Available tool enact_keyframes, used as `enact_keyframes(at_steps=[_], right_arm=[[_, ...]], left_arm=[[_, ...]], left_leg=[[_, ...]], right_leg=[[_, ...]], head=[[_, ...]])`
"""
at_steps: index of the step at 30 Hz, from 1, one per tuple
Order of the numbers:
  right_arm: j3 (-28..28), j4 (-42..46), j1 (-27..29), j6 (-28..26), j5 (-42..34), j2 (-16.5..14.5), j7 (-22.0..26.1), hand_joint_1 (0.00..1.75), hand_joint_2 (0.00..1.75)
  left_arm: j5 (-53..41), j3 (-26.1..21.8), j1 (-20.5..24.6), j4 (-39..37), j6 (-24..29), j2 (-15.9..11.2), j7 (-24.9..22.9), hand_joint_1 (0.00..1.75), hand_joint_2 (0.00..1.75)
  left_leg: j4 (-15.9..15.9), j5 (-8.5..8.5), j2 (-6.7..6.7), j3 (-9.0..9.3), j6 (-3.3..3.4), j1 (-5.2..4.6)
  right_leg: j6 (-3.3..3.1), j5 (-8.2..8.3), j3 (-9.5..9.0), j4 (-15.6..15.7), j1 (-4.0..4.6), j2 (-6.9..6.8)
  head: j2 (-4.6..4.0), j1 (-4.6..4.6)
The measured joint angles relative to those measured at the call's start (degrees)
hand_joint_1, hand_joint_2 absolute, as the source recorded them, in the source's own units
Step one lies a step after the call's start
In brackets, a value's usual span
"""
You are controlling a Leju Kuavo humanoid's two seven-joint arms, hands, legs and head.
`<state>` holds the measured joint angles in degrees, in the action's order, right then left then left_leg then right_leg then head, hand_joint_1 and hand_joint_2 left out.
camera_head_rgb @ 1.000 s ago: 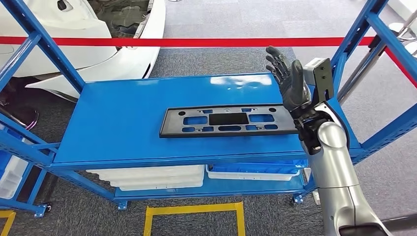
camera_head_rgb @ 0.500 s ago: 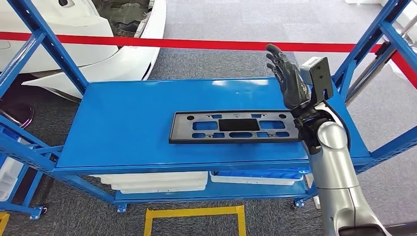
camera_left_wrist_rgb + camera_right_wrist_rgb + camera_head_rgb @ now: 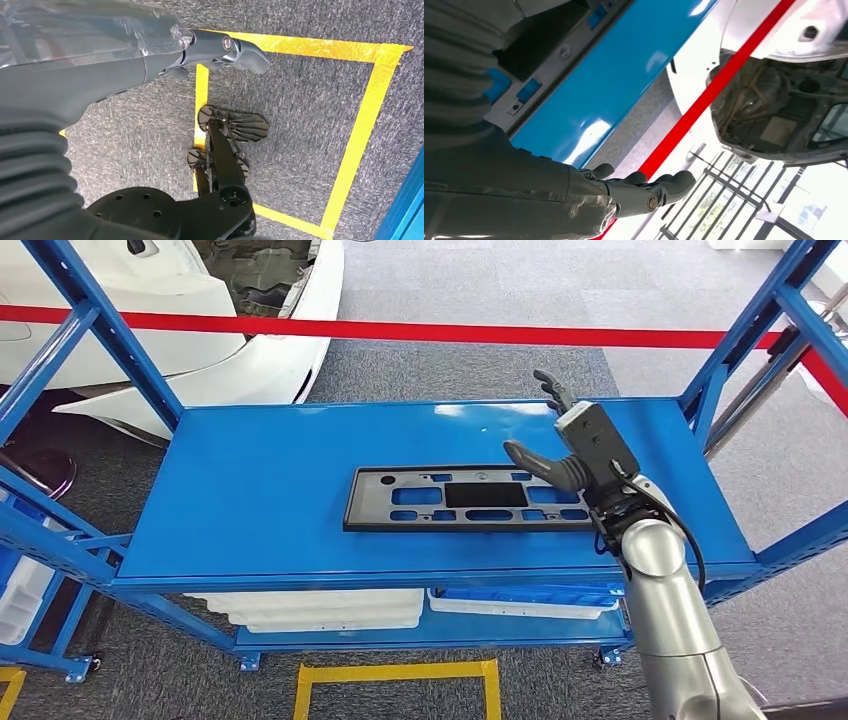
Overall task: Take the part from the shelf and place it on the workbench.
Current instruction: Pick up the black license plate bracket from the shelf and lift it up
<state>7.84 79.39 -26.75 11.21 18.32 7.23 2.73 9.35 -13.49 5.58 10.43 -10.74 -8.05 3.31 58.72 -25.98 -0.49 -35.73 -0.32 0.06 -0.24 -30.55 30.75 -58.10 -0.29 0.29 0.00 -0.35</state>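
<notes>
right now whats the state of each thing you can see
black part: lying flat on the top shelf, not held
right hand: empty, fingers spread, above the part's right end
left hand: empty, hanging over the carpet
white trays: stacked on the lower shelf
red tape: stretched behind the shelf

Bright, even overhead light filled the head view, and the blue shelf [image 3: 300, 500] threw back soft white glare patches along its far edge, upper centre of the frame. Shadows were faint, just a thin dark rim under the black part [image 3: 470, 498]. The frame edges bowed slightly. In the right wrist view the lower right blew out to near white, and the right hand [image 3: 624, 192], close to the lens, looked soft, perhaps out of focus. The left wrist view was evenly lit, carpet sharp, plastic wrap at upper left glinting.
</notes>
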Motion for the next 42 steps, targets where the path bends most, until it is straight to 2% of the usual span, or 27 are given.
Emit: enact_keyframes(at_steps=[4,7,42], right_arm=[[1.5,0.0,0.4,0.1,5.9,-0.6,-1.0,0.0,1.75],[2.5,0.0,0.7,0.0,7.7,-1.1,-1.0,0.0,1.75],[4.7,0.0,0.8,0.0,8.3,-1.8,-0.9,0.0,1.75]], left_arm=[[0.0,0.0,0.0,0.0,0.2,0.0,0.0,0.0,1.75],[0.0,0.0,0.0,0.0,0.3,0.0,0.0,0.0,1.75],[0.0,0.0,0.0,0.0,0.4,0.0,0.0,0.0,1.75]], left_leg=[[-0.1,0.01,0.01,0.08,-0.03,0.02],[-0.1,0.03,0.01,0.11,-0.06,0.02],[-0.3,0.04,0.01,0.21,-0.07,0.03]], right_leg=[[-0.02,-0.01,-0.03,0.0,0.07,0.0],[-0.03,-0.02,-0.03,0.0,0.07,0.0],[-0.06,-0.04,-0.04,0.0,0.07,0.0]], head=[[0.0,0.09],[0.0,0.07],[0.0,0.09]])
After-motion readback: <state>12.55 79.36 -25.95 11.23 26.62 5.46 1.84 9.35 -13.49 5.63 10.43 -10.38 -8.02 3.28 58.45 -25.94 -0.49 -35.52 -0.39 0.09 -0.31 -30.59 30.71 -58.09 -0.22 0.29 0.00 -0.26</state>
